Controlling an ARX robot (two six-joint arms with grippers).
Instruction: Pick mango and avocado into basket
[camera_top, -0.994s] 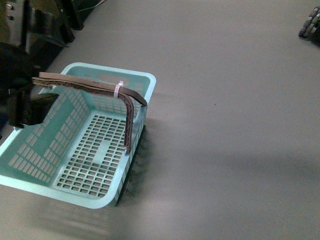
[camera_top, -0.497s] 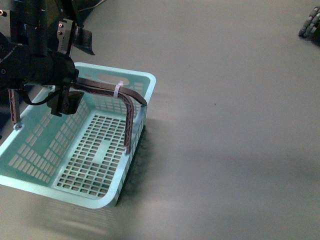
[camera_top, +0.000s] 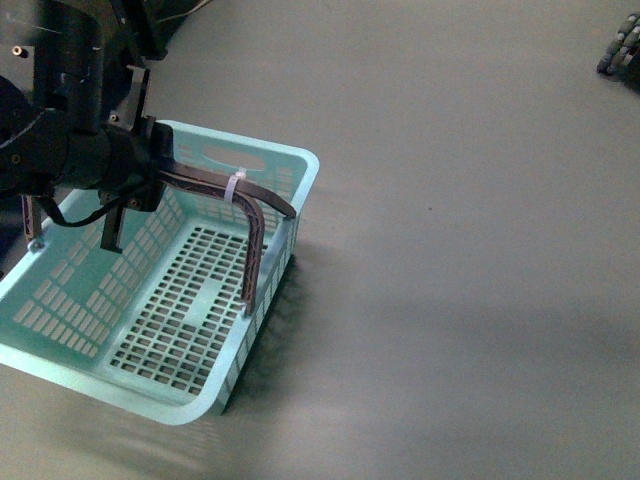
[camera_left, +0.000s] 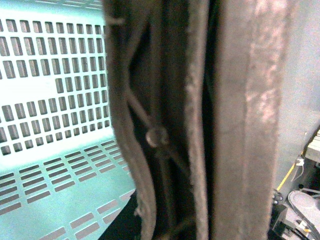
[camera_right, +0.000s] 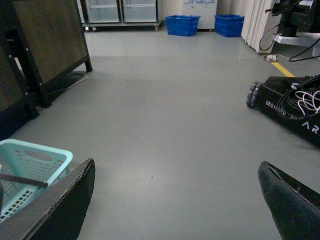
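Basket (camera_top: 290, 158) handle (camera_top: 236, 187) at left pincer (camera_top: 135, 205), touching.

White lettering on a black wheeled base (camera_right: 287, 102), well ahead of the fingers (camera_right: 290, 205) of the right gripper (camera_right: 176, 170), starts "DEST", the rest blurred; "AR" stands further along it. Nothing else is legible.

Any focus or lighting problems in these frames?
Front view: dim, a broad soft shadow across the floor beside the basket. Left wrist view: the handle fills most of the frame, blurred. Right wrist view: evenly lit and sharp.
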